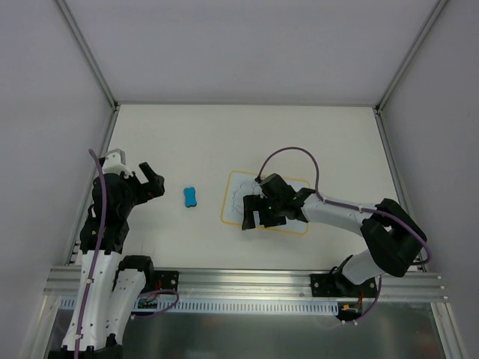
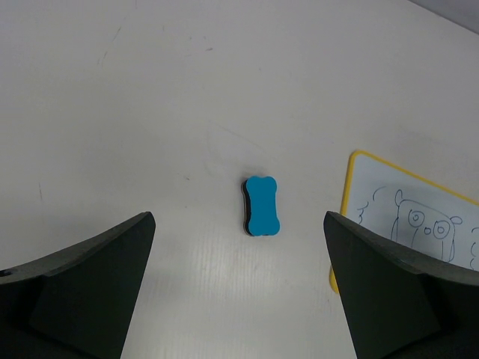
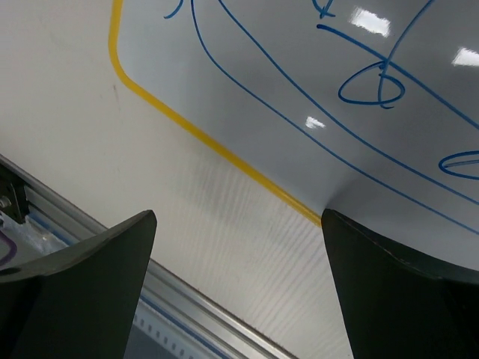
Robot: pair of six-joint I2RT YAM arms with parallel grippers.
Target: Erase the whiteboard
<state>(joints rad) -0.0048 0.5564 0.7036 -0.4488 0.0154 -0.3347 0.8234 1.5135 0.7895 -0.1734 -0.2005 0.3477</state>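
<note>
The whiteboard (image 1: 241, 196) lies flat at the table's middle, white with a yellow border and blue marker doodles. It also shows in the left wrist view (image 2: 419, 217) and the right wrist view (image 3: 299, 90). A small blue eraser (image 1: 190, 197) lies left of the board; in the left wrist view the eraser (image 2: 262, 206) sits ahead of the fingers. My left gripper (image 1: 150, 180) is open and empty, left of the eraser. My right gripper (image 1: 256, 218) is open and empty, low over the board's near edge, one fingertip (image 3: 389, 284) on the board.
An aluminium rail (image 1: 247, 283) runs along the table's near edge and shows in the right wrist view (image 3: 112, 247). White walls with metal frame posts (image 1: 88, 52) enclose the table. A purple cable (image 1: 288, 152) loops over the right arm.
</note>
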